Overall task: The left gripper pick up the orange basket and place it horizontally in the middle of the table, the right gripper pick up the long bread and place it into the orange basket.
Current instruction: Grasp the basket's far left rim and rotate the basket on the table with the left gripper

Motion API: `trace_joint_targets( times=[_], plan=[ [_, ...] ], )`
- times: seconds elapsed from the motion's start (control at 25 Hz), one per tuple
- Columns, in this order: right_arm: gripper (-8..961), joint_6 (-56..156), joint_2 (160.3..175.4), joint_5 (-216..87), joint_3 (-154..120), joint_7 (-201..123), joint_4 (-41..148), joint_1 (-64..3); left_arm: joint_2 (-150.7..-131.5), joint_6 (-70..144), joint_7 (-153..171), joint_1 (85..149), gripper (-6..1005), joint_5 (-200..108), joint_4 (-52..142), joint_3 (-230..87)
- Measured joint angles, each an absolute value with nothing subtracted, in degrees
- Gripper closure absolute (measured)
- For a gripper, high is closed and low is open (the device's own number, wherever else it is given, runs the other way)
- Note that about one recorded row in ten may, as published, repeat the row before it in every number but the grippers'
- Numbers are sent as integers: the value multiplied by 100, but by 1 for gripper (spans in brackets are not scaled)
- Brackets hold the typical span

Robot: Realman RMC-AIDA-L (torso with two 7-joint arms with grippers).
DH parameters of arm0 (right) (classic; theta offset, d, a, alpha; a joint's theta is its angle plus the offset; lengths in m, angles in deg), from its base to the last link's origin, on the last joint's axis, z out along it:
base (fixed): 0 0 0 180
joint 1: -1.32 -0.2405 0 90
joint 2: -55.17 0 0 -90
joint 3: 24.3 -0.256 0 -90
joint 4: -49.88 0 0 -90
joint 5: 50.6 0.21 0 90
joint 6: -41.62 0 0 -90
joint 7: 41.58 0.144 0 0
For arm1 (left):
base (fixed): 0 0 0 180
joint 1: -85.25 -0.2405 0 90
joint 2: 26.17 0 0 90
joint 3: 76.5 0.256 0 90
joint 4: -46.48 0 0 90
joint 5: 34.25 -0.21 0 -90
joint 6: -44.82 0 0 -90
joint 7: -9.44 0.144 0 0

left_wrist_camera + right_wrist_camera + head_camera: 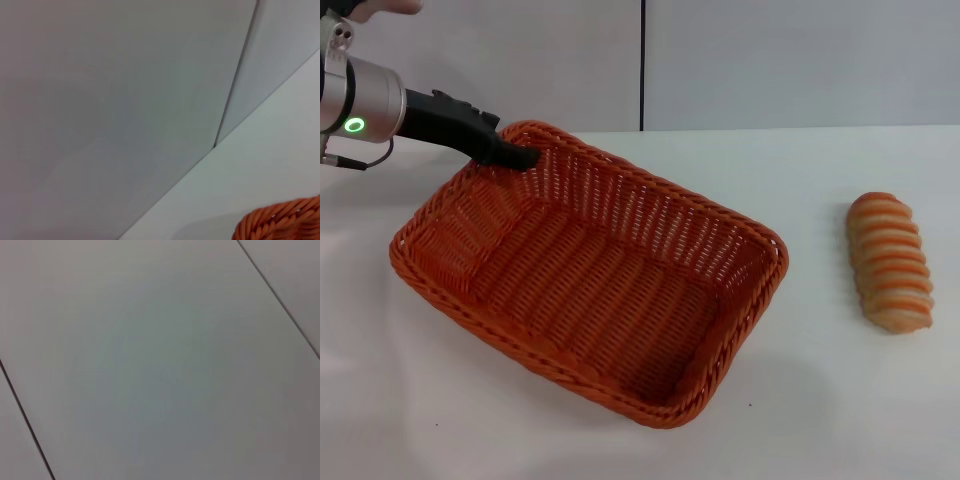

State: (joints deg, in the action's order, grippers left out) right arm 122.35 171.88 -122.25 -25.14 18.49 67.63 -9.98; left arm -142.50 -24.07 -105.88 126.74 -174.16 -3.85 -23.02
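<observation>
The left pincer (520, 155) pinches the far rim of the orange basket (590, 270), the long bread (890, 262) well apart on the table (820, 420).

A plain white table (840, 400) filled the foreground, smooth and evenly lit, with only soft shadows. Behind it stood a pale grey wall (770, 60) of flat panels, split by a thin dark vertical seam (642, 65) that ran down to the table's far edge.
</observation>
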Motion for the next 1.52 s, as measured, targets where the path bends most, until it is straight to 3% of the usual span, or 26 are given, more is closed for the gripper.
trace_joint_targets(
  times=[0.4, 0.52, 0.96, 1.52],
  plan=[
    [244, 12130, 17193, -12221, -2529, 1845, 6718, -1046, -14309, -2139, -10641, 12619, 236, -17417, -475, -2305],
    [244, 12130, 17195, -12222, -2604, 1845, 6707, -1042, -14309, -2132, -10612, 12619, 456, -17417, -479, -2293],
    [242, 12069, 17188, -12222, -2667, 1845, 6692, -1031, -14306, -2253, -10682, 12666, 787, -17405, -485, -2351],
    [240, 11958, 17188, -12223, -2735, 1845, 6672, -1064, -14379, -3080, -11597, 12513, 788, -17174, -707, -3290]
  ],
)
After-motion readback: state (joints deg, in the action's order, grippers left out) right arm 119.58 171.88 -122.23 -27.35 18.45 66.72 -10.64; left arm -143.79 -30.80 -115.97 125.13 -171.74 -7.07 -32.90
